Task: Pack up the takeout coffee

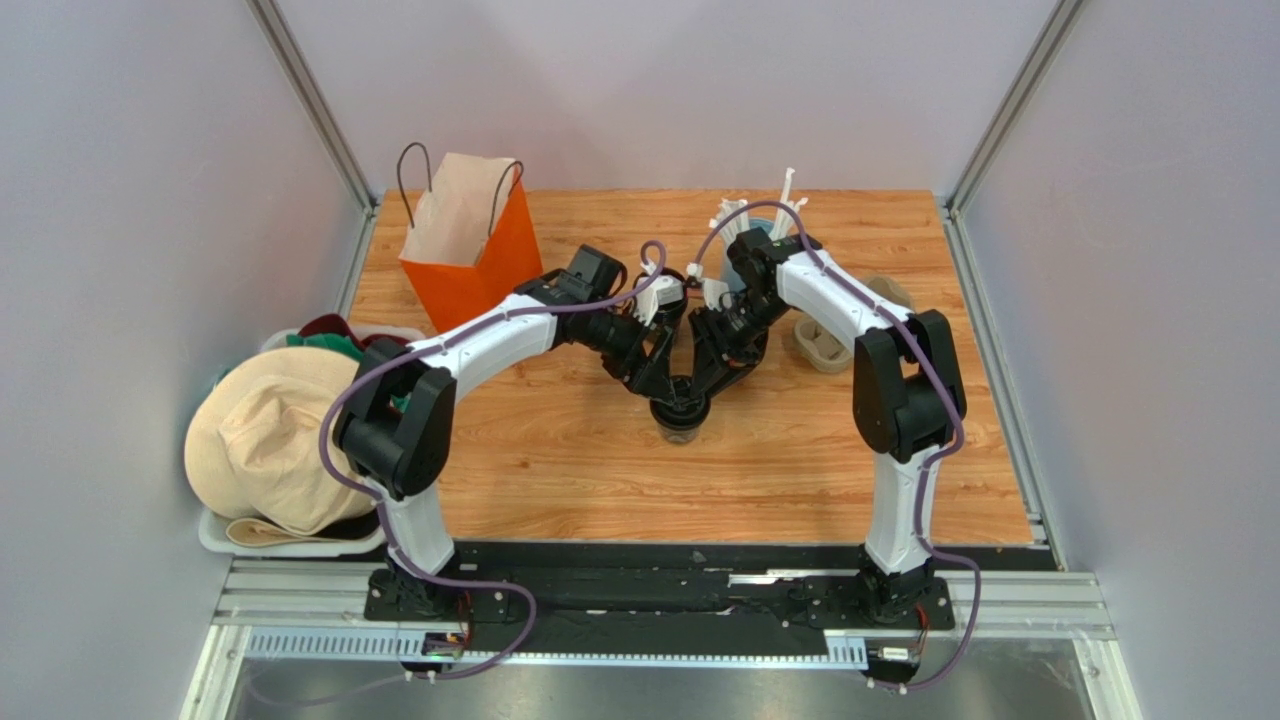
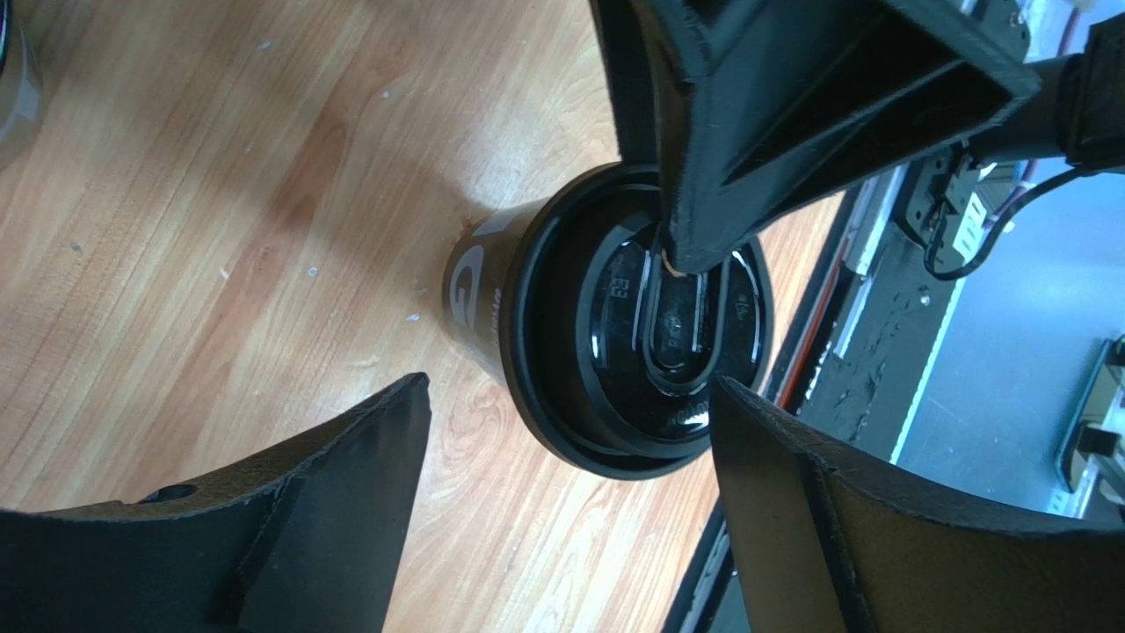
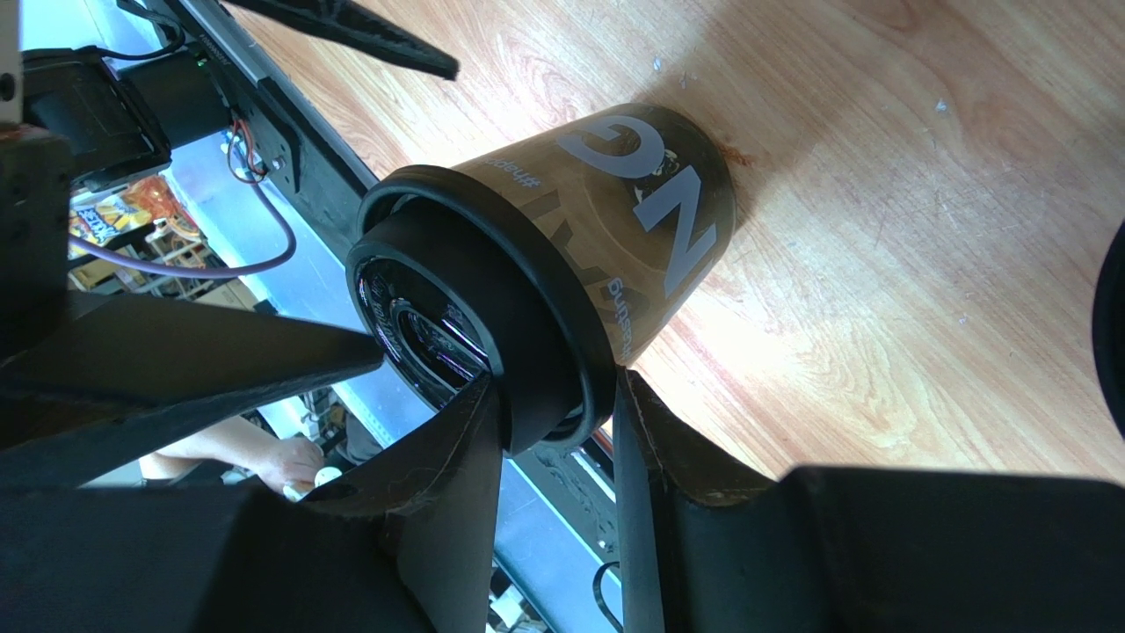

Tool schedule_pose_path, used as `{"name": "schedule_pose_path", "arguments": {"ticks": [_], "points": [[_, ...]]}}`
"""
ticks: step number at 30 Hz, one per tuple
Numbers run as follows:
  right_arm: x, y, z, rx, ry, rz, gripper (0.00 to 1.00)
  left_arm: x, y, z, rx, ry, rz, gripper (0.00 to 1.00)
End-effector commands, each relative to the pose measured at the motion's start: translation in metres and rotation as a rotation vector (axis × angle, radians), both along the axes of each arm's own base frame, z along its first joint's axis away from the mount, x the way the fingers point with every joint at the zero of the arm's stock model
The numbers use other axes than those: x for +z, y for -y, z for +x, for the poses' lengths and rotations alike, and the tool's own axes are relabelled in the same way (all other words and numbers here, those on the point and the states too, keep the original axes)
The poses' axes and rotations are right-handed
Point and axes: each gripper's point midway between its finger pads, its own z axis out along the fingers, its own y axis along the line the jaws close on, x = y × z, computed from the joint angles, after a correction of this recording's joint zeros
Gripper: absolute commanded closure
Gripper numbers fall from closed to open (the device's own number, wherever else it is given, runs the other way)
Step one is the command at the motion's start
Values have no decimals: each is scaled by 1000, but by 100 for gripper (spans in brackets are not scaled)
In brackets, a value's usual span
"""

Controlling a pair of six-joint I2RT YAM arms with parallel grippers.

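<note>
takeout coffee (image 1: pixel 681 422) upright on table (image 1: pixel 526 465), long axis vertical, black lid (image 2: pixel 568 346) up; right gripper (image 3: pixel 548 455) pinches lid rim; left gripper (image 2: pixel 571 387) jaws spread wide

Enclosure: plain pale grey wall panels (image 1: pixel 120 225) on three sides, aluminium posts (image 1: pixel 308 98) at the back corners. Light-wood tabletop (image 1: pixel 571 480), evenly lit, soft shadows. Aluminium rail (image 1: pixel 1037 600) along near edge.
</note>
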Motion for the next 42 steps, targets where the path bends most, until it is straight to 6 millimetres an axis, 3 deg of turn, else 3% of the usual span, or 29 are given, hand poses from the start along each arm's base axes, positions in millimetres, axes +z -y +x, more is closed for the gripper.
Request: {"name": "schedule_pose_path", "arguments": {"ticks": [1, 16, 24, 29, 38, 41, 42], "points": [[-10, -1, 7, 4, 40, -21, 94, 4, 6, 7, 8, 6, -3, 15], [-16, 4, 1, 10, 36, -36, 94, -24, 8, 3, -11, -74, 20, 52], [-17, 7, -2, 13, 40, -46, 94, -42, 6, -8, -37, -133, 25, 60], [-17, 8, -1, 13, 45, -51, 94, -52, 3, -10, -44, -151, 45, 71], [-21, 12, -3, 17, 48, -64, 95, -76, -7, -7, -32, -84, 184, 84], [-22, 12, -5, 20, 48, -68, 95, -74, -5, -6, -36, -84, 177, 84], [-22, 13, -5, 20, 51, -69, 95, -70, -4, -4, -38, -75, 167, 79]]}}
